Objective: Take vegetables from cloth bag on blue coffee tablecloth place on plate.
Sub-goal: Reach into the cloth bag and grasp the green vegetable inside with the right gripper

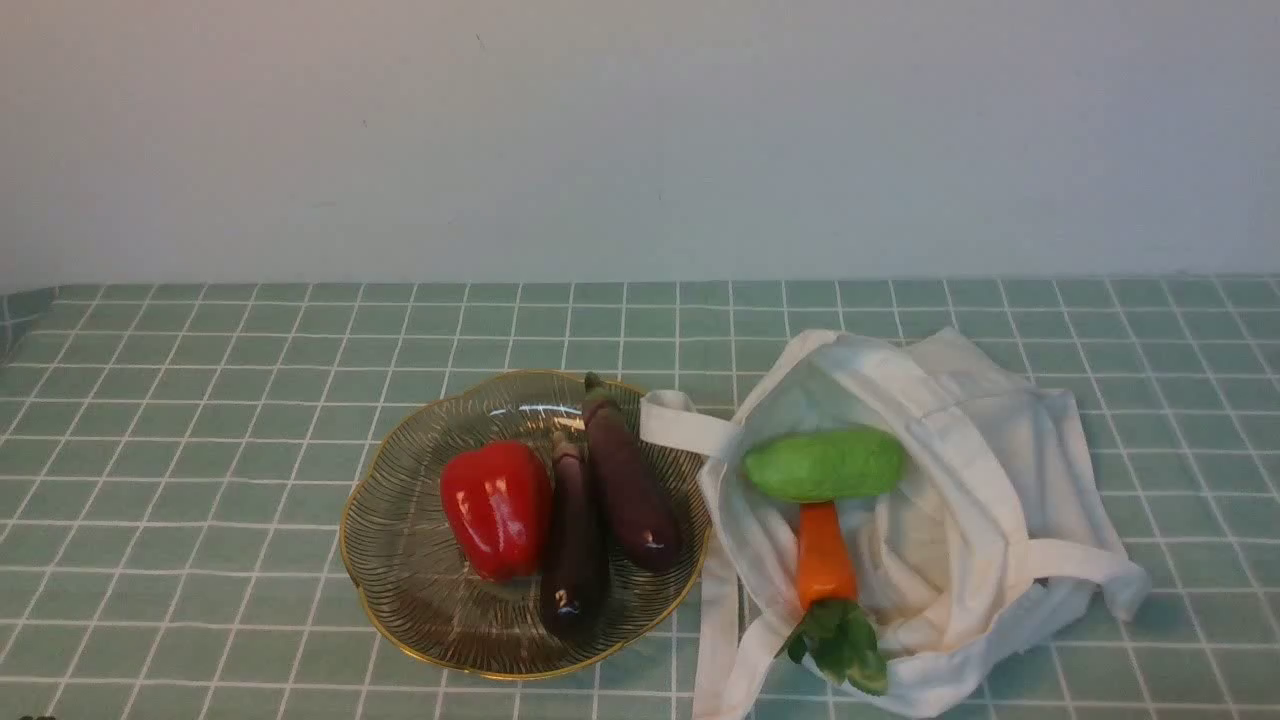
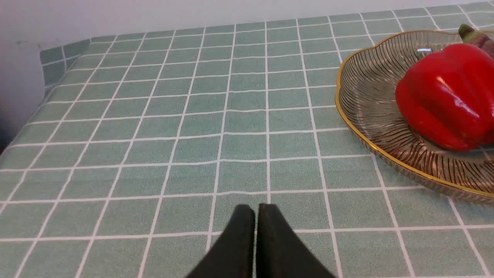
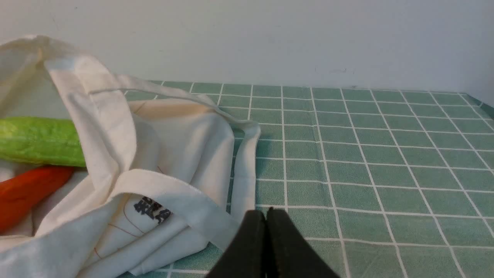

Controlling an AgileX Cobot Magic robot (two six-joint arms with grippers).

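Note:
The off-white cloth bag point(image 1: 960, 480) lies open on the teal grid tablecloth point(image 1: 200, 400), right of the glass plate point(image 1: 400, 560). Inside the bag lie a green gourd point(image 1: 825, 463) and an orange carrot point(image 1: 825, 555) with green leaves. The plate holds a red pepper point(image 1: 497, 508) and two dark eggplants point(image 1: 628, 485). Neither gripper shows in the front view. In the left wrist view my left gripper point(image 2: 256, 208) is shut and empty over bare cloth, left of the plate point(image 2: 366, 104). In the right wrist view my right gripper point(image 3: 266, 212) is shut and empty beside the bag point(image 3: 162, 154), with the gourd point(image 3: 38, 141) and carrot point(image 3: 27, 189) visible.
A pale wall runs behind the table. The cloth's left edge drops off in the left wrist view point(image 2: 50, 65). The bag's strap handles point(image 1: 685, 425) lie against the plate's right rim and trail toward the front edge.

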